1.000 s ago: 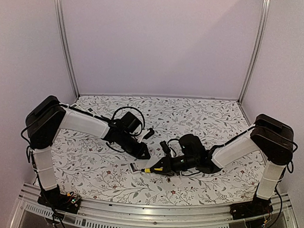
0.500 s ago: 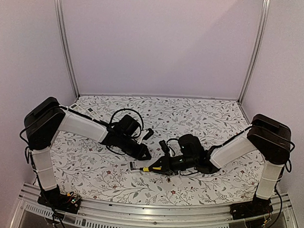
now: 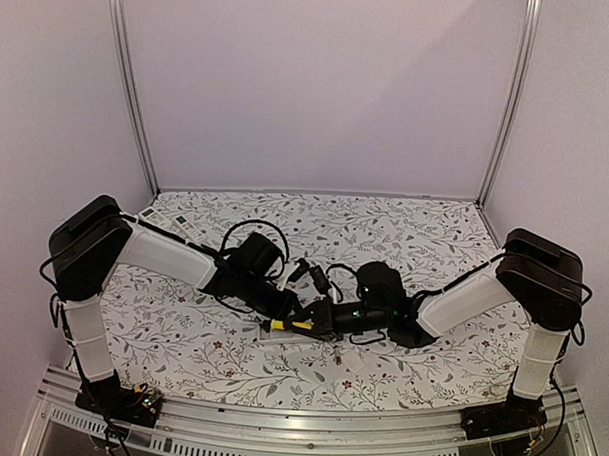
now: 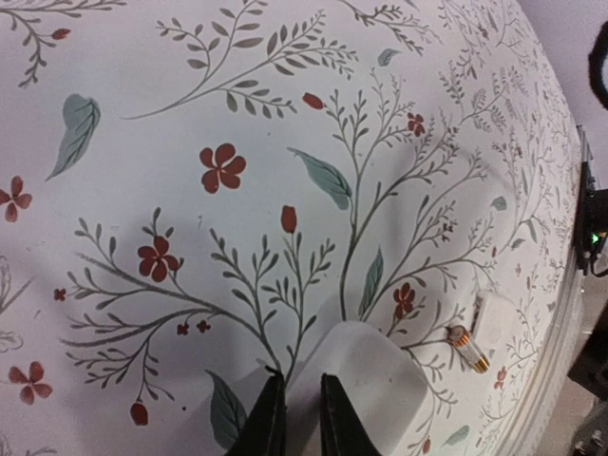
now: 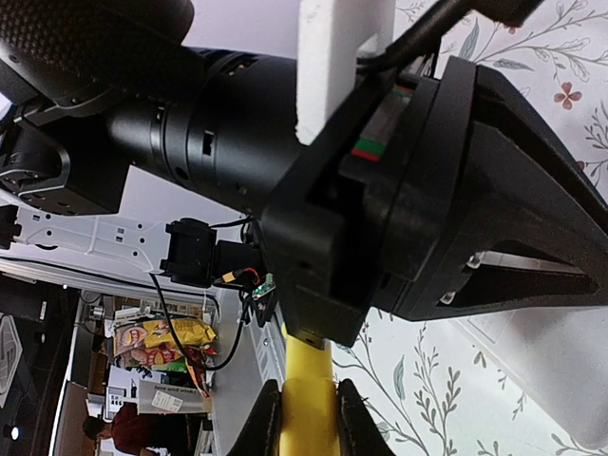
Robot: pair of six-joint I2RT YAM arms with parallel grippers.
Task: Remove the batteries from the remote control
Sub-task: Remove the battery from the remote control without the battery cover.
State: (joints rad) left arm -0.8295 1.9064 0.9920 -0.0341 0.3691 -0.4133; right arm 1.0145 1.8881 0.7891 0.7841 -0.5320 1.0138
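In the left wrist view my left gripper (image 4: 296, 423) is shut on the near end of a white remote control (image 4: 389, 375) lying on the floral table. One small orange-banded battery (image 4: 468, 349) lies loose on the table just past the remote, next to a small flat white cover plate (image 4: 494, 323). My right gripper (image 5: 306, 418) is shut on the yellow handle of a screwdriver (image 5: 306, 380); its tip is hidden behind the left gripper's black body. In the top view the left gripper (image 3: 290, 310) and the right gripper (image 3: 319, 319) nearly meet over the remote (image 3: 273, 327).
Two more remotes (image 3: 175, 220) lie at the table's back left corner. A small dark camera is mounted on each gripper, among the arm cables. The table's metal front rail (image 3: 307, 428) runs along the near edge.
My right gripper has moved left with the screwdriver, up against the left gripper. The left gripper stays on the remote.
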